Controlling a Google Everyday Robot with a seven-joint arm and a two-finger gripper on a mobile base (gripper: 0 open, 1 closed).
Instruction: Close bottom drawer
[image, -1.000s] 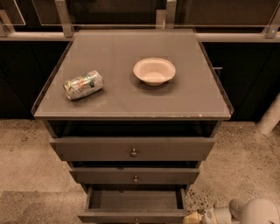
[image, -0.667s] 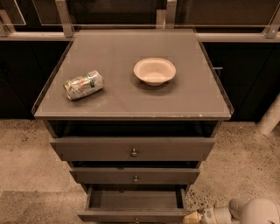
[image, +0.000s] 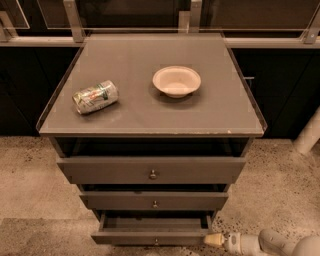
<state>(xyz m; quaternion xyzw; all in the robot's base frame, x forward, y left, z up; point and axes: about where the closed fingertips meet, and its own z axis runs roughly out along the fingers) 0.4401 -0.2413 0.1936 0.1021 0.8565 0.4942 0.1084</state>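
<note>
The bottom drawer (image: 150, 236) has slid partway in. Less of its inside shows now, and its front, just left of the gripper (image: 214, 240), sits farther back than before. The gripper has moved forward and a little left with it, and its tip is now at the front's right end.
</note>
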